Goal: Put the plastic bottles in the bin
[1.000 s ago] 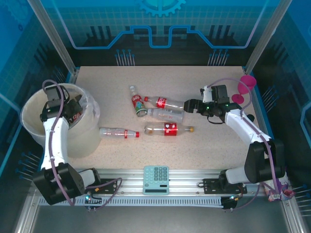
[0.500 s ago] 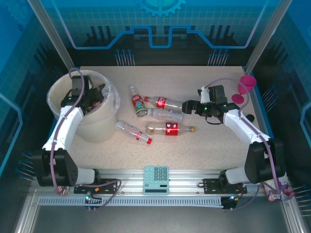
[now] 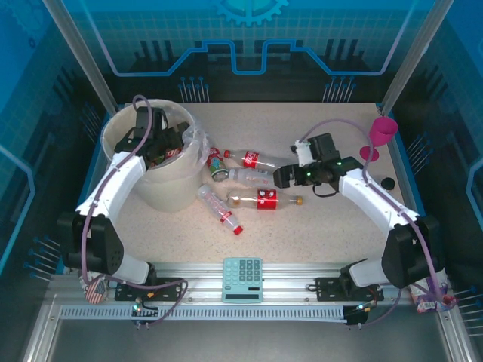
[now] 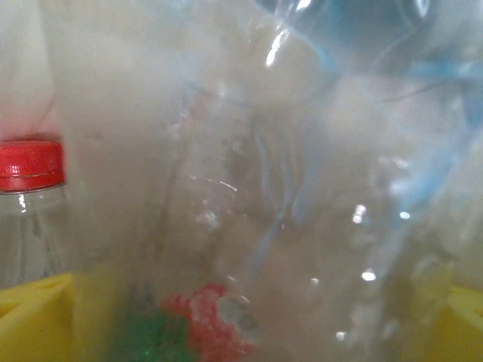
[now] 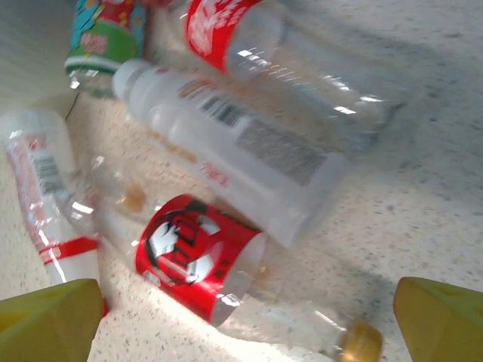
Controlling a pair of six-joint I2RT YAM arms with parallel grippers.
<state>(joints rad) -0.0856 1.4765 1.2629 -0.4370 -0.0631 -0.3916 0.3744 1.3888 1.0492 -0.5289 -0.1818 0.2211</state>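
The bin [image 3: 161, 188], a cream bucket with a clear bag liner, stands at the left of the table. My left gripper [image 3: 156, 143] is down inside it, open; its yellow fingertips [image 4: 30, 320] frame the crumpled bag [image 4: 287, 188] and a red-capped bottle [image 4: 30, 181]. Several plastic bottles lie on the table: a green-labelled one [image 3: 215, 162], a red-labelled one [image 3: 253, 159], a pale one [image 3: 253, 176], a yellow-capped red-labelled one [image 3: 264, 200] and a red-capped one [image 3: 221, 210] against the bin. My right gripper [image 3: 284, 178] hovers open over the yellow-capped bottle [image 5: 200, 256].
A pink goblet [image 3: 381, 134] stands at the far right edge, with a small black cap [image 3: 388, 183] near it. A calculator [image 3: 242, 279] lies on the rail at the near edge. Blue panels wall the table on three sides.
The bin has slid right and away with my left gripper inside it, pushing and turning the red-capped bottle. My right gripper has moved left and nearer, over the yellow-capped bottle.
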